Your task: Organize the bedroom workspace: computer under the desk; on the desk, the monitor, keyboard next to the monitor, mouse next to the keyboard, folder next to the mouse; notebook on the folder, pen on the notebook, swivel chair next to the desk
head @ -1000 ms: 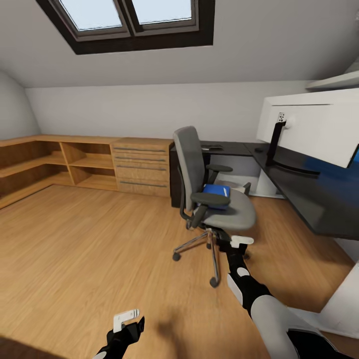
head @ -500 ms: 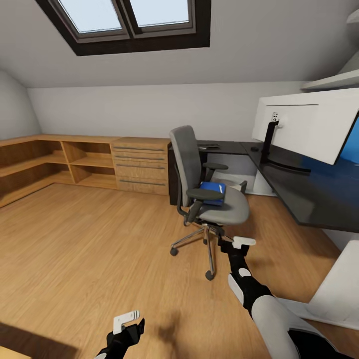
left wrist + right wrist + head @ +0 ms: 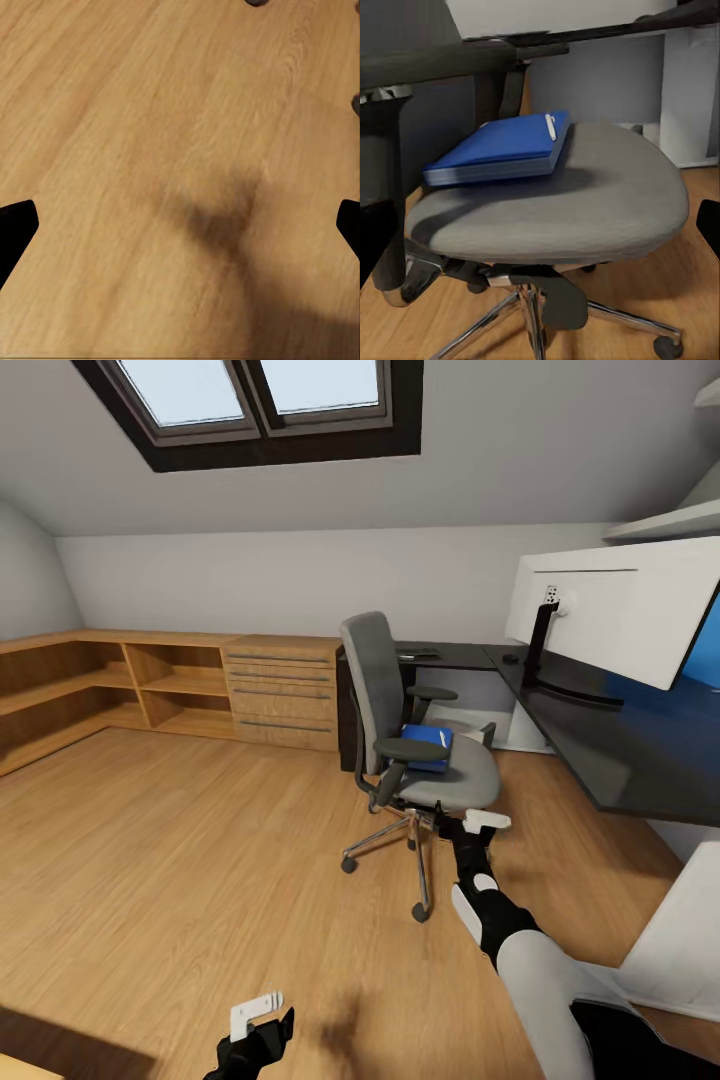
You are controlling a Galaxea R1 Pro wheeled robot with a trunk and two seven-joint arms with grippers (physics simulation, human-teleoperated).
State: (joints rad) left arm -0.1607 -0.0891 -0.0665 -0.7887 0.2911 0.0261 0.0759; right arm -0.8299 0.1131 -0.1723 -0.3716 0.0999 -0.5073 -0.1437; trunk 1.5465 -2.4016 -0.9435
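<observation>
While the right gripper [image 3: 487,819] hangs just short of the front edge of the grey upholstered swivel chair [image 3: 452,780], its jaws look spread wide, nothing between them. Ahead of it and slightly higher, the bright blue flat rectangular folder [image 3: 502,148] lies on the seat toward the backrest, with a thin white stick pen [image 3: 550,126] resting on its far corner (no notebook can be made out). I judge the folder light and fairly stiff but slick-faced, so a pinch across its near overhanging edge seems best, kept level or the pen will roll off. Well beyond the gripper stands the black L-shaped tabletop [image 3: 620,745] with the wide flat monitor [image 3: 625,615]. The left gripper [image 3: 255,1015] hovers over the wooden floor [image 3: 150,150], jaws wide and empty.
</observation>
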